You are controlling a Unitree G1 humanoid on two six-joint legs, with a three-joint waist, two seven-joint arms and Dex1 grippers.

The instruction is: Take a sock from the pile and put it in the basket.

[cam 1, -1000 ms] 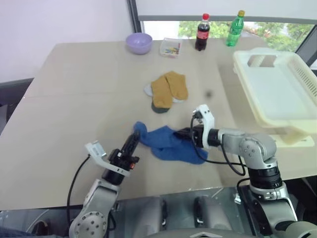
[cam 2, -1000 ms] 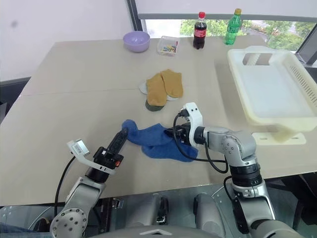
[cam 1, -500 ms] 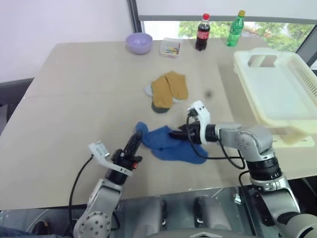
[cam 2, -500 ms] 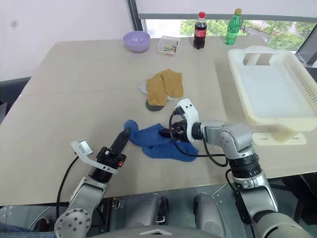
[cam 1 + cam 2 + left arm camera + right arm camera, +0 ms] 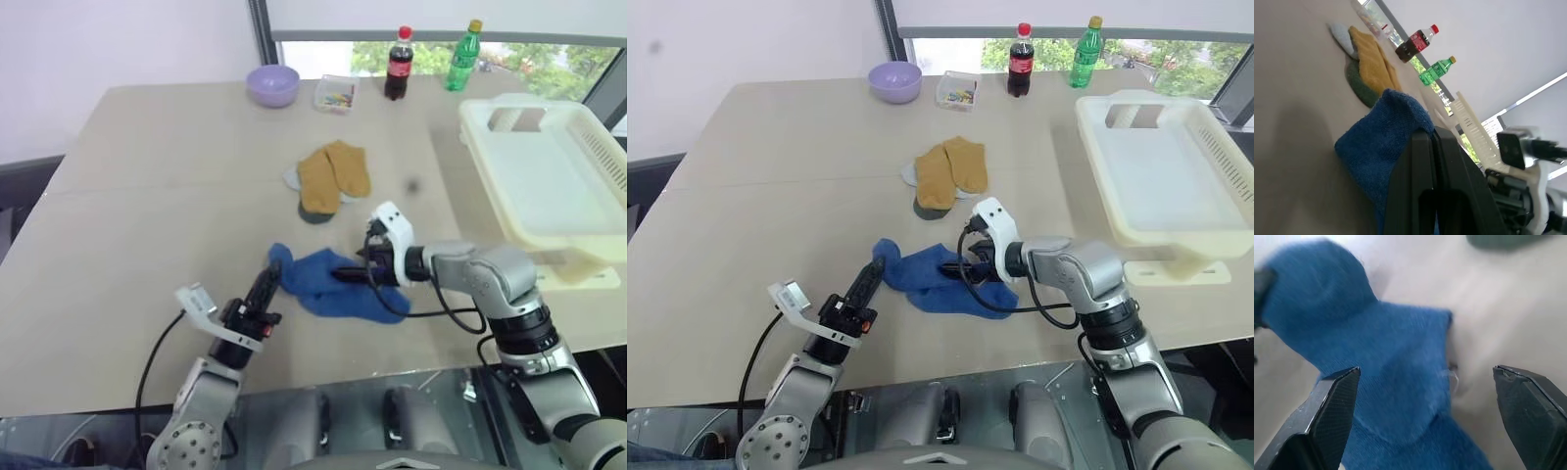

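Sock (image 5: 328,282) lies spread near your front edge of the surface (image 5: 147,196), bare room around it, the basket (image 5: 549,176) well apart at the right edge; your left fingers (image 5: 263,287) pinch its corner shut, while your right fingers (image 5: 1332,401) have spread wide over it since a second ago.
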